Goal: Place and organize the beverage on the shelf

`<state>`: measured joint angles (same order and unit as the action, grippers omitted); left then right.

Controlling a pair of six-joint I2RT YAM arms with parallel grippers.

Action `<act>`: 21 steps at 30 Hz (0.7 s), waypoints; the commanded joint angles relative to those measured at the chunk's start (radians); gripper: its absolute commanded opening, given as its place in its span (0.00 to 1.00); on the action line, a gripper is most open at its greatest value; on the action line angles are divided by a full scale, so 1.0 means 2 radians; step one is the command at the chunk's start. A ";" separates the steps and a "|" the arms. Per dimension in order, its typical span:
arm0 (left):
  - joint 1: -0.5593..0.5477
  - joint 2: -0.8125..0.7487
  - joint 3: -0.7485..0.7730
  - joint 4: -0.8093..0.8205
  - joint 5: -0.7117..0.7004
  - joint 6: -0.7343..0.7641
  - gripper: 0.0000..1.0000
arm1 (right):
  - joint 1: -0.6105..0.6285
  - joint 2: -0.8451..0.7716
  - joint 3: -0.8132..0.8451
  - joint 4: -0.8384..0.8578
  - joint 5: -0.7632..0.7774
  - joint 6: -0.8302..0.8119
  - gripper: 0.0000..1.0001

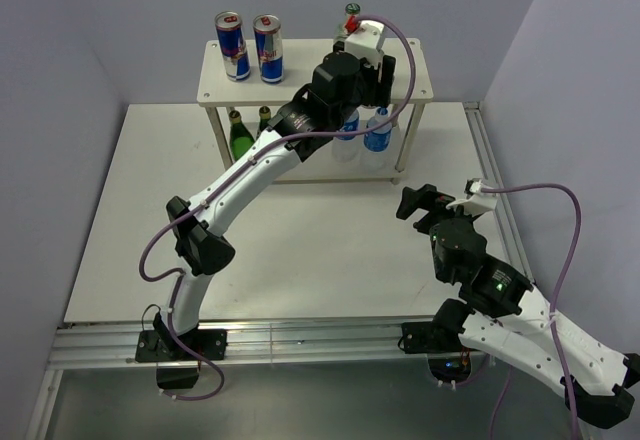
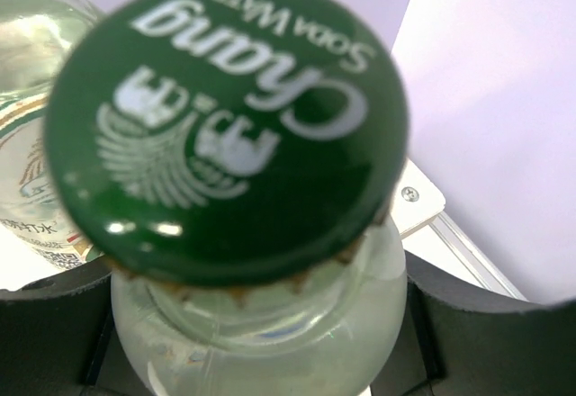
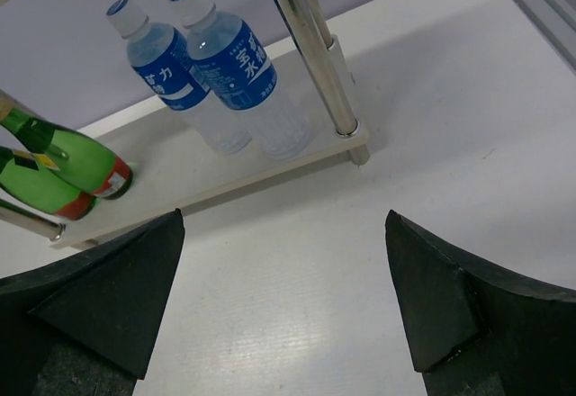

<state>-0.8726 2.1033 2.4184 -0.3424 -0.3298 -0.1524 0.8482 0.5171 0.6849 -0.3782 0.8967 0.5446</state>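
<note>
"Beverage tally on the shelf (image 1: 215,75)?"
"I logged two cans (image 1: 232,46) up top, water bottles (image 3: 229,67) below. My left gripper (image 2: 261,324) pinched a green-capped bottle (image 2: 225,126) at the top tier's right end, unreleased; right gripper (image 3: 288,297) hung spread, empty."
"Grip confirmed?"
"By left wrist; the jaws also stopped partway."

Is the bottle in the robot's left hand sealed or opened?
Sealed: the left wrist view shows the green cap crimped on the bottle gripped by the left hand.

Left gripper (image 1: 354,34), green-capped bottle (image 1: 352,8) (shelf (image 1: 215,80) top)
</note>
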 commanded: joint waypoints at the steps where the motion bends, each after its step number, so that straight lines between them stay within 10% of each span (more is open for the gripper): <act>1: 0.004 -0.030 0.025 0.085 -0.009 0.022 0.00 | 0.000 -0.001 -0.004 0.019 0.007 -0.001 1.00; 21: 0.022 0.026 0.044 0.150 -0.035 0.051 0.00 | 0.001 -0.009 -0.013 0.030 -0.004 -0.005 0.99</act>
<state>-0.8627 2.1578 2.4298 -0.2100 -0.3702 -0.0635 0.8486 0.5117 0.6754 -0.3565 0.8886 0.5381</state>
